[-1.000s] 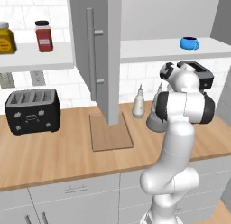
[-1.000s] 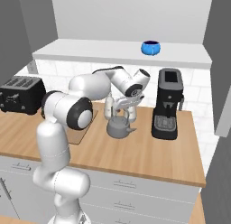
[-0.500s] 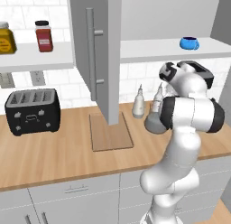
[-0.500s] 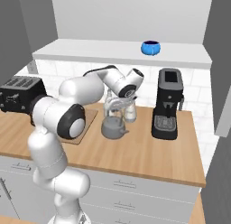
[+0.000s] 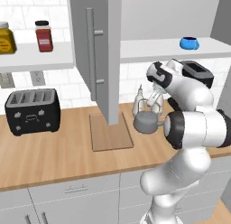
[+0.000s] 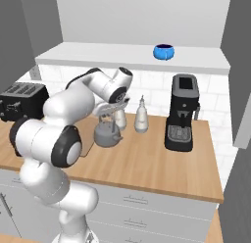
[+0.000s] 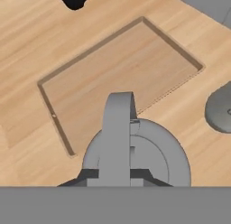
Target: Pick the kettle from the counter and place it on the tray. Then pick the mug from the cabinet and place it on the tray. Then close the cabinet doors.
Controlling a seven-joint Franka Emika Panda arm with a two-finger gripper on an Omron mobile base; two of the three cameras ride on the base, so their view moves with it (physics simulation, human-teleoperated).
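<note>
The gripper [image 5: 154,102] has its fingers pinched tight on the top of the thin arched handle of the kettle [image 5: 145,122], and in the hand view that handle rises straight up the middle between the two dark tips, with the round grey body [image 7: 135,155] below it. In the left base view the kettle looks clear of the counter [image 5: 54,155], hanging just off the right edge of the tray [image 5: 111,133], which lies at about nine o'clock from it; whether its base touches the wood I cannot tell for sure. From the hand view the tray [image 7: 117,74] spreads out at twelve o'clock beyond the kettle, flat and bare, its near corner just past the kettle's rim. Two whitish bottles [image 6: 141,116] stand close behind the kettle, at about two o'clock in the right base view, and a black coffee machine [image 6: 182,113] sits farther along at three o'clock. Up at one o'clock the blue mug [image 6: 163,52] rests on the white shelf inside the cabinet [image 5: 153,20], whose near door [image 5: 97,56] stands swung open above the tray. Far off at nine o'clock in the left base view sits a black toaster [image 5: 32,111], with two spice jars [image 5: 44,36] on the open shelf above it.
</note>
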